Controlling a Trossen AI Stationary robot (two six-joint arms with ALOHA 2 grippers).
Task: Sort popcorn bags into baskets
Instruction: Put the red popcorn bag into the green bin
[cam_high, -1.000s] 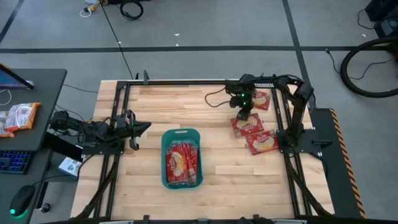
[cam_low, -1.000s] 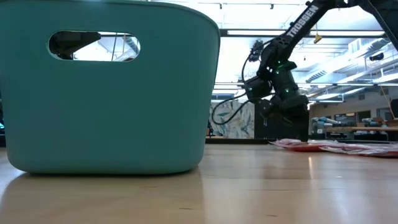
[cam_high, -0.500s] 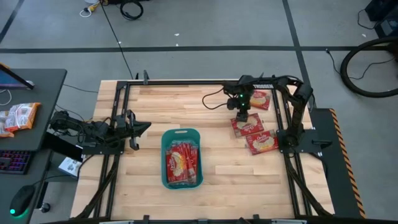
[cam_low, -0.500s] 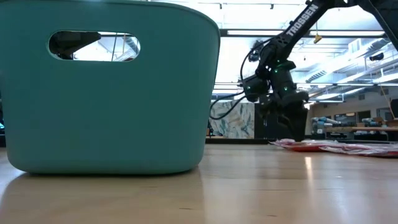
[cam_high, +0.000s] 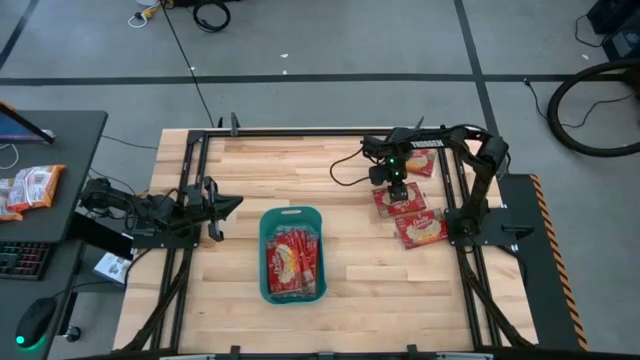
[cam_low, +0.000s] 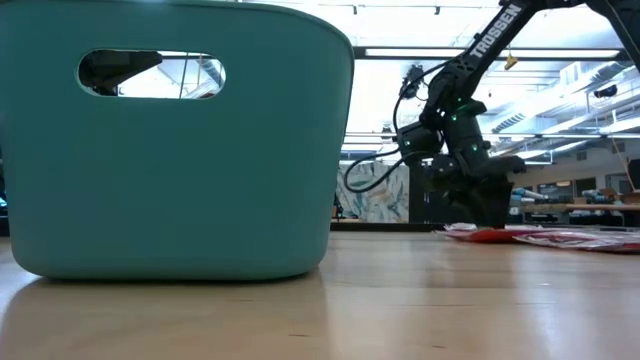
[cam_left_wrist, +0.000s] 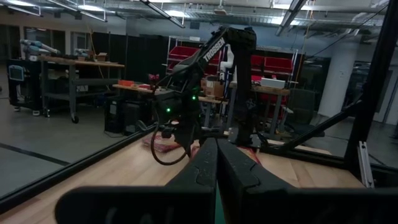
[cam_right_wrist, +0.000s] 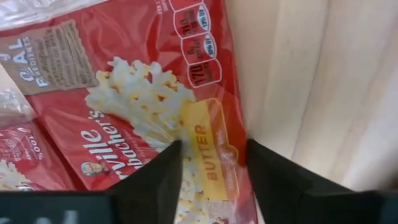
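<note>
— Step in hand: which one was it judged to be?

— The pick-up of another popcorn bag. The right gripper (cam_high: 397, 189) was lowered over the edge of the popcorn bag (cam_right_wrist: 155, 118) lying right of the basket (cam_high: 292, 253); its fingers were parted, with the bag's edge seen between them, and nothing was yet held. Several bags (cam_high: 294, 262) were already laid in the basket, and two more bags (cam_high: 420, 229) were left on the table (cam_high: 300, 170) near the right arm.

— What was called for next?

— Probably the fingers were to be closed on that edge, then the bag carried to the basket.

— What was changed since a second earlier?

— The right gripper was shifted slightly toward the bag and brought lower. The left gripper (cam_high: 232, 205) was kept shut, parked left of the basket.
</note>
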